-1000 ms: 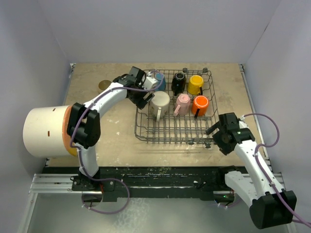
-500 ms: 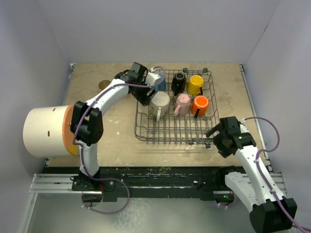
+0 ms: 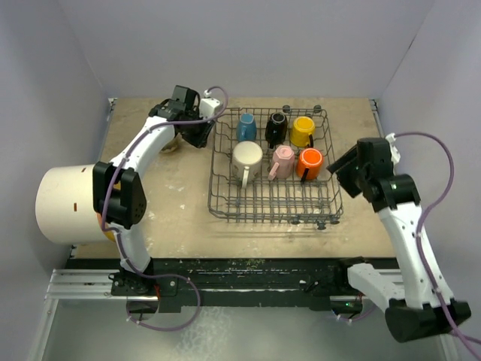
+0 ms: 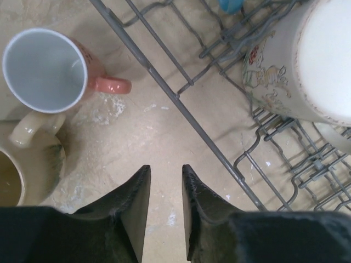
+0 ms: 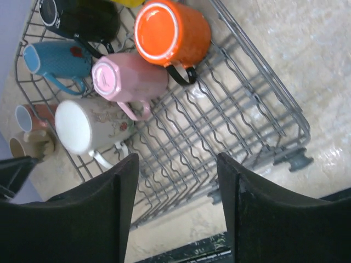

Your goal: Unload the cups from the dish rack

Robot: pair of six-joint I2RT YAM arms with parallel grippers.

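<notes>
Since a second ago the left claw (image 4: 165,178) has swung out of the dish rack (image 3: 270,216) to the bench (image 3: 180,203) just beyond the rack's left rim, and the right claw (image 5: 176,164) has risen from the rack's near right corner to hang beside its right side.

Left claw is narrow and holds nothing, its fingers pointing down at bare bench. A salmon mug (image 4: 46,71) stands upright ahead of it, outside the rack, with a tan mug (image 4: 16,164) just beside it at the frame edge. The rack's rim wire runs between this claw and the cream mug (image 4: 307,60), which sits upside down inside.

Right claw is wide and empty, above the rack's right part. Six mugs are in the rack: blue (image 3: 246,126), black (image 3: 276,128) and yellow (image 3: 303,130) along the far row, with cream, pink (image 3: 282,160) and orange (image 3: 309,162) nearer. Tines and handles crowd between them.

A big cream cylinder (image 3: 68,204) lies on its side at the bench's left edge, well apart from the rack.
</notes>
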